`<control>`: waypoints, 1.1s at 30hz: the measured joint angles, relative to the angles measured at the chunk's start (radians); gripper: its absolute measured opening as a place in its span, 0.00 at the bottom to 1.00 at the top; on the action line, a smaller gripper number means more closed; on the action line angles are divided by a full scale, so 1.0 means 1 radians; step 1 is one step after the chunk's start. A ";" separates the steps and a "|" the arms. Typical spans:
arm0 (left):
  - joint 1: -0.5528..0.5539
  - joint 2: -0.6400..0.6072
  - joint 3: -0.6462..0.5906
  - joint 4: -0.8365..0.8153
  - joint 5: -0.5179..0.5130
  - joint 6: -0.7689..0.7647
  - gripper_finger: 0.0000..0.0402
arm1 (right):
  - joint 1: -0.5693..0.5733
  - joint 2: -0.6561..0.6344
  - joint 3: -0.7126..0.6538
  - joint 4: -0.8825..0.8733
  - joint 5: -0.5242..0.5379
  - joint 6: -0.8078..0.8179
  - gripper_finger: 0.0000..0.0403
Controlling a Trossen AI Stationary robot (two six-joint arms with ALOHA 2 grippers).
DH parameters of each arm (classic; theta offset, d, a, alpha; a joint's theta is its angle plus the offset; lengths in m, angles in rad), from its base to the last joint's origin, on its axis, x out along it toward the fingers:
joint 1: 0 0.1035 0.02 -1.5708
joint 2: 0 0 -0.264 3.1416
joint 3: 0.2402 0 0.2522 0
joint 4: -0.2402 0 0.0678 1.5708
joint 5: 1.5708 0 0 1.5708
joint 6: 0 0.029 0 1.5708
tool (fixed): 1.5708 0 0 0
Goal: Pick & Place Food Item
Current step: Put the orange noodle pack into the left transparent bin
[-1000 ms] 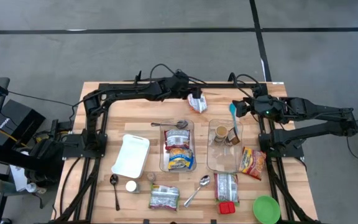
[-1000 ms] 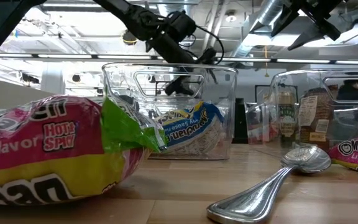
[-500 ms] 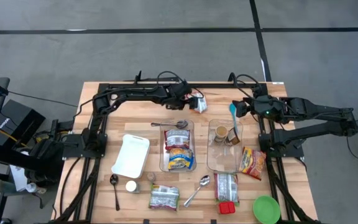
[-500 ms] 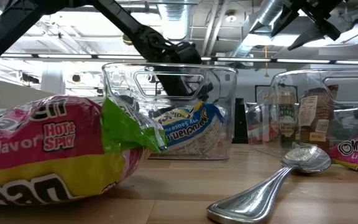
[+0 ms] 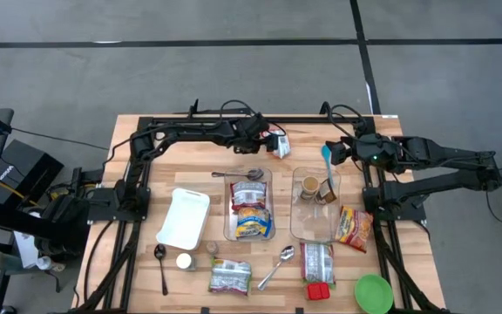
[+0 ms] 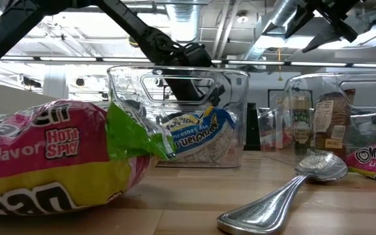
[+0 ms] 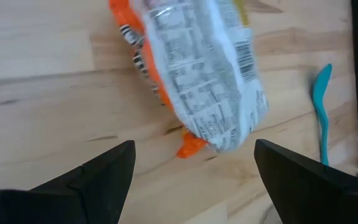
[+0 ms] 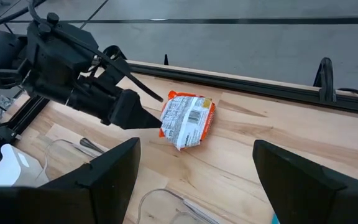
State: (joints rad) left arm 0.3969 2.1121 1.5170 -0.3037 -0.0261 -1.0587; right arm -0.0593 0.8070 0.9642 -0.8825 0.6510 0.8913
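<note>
A white and orange food packet (image 5: 281,145) lies flat on the wooden table near its far edge; it also shows in the left wrist view (image 7: 204,81) and in the right wrist view (image 8: 187,120). My left gripper (image 5: 267,139) is low over the table just left of the packet, open, its fingers (image 7: 104,171) pointing at the packet's left end and standing just short of it. My right gripper (image 5: 336,150) is open and empty, raised at the far right above a teal spoon (image 5: 325,157).
Two clear containers stand mid-table: one (image 5: 269,187) holds noodle packets, the other (image 5: 335,209) holds jars. Around them lie a white tray (image 5: 184,216), a green bowl (image 5: 373,292), metal spoons (image 5: 277,266) and more packets (image 5: 354,225). A black frame rail (image 5: 234,119) runs along the far edge.
My left gripper has come down toward the table and a little toward the near edge, ending low beside the packet's left end. My right arm has kept still.
</note>
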 joint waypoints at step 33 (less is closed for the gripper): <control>-0.023 0.085 -0.092 0.338 -0.037 -0.205 0.62 | 0.000 0.000 0.000 0.005 0.000 -0.001 0.76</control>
State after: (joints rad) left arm 0.3740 2.1975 1.4246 0.0347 -0.0627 -1.2640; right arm -0.0593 0.8070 0.9642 -0.8772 0.6510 0.8902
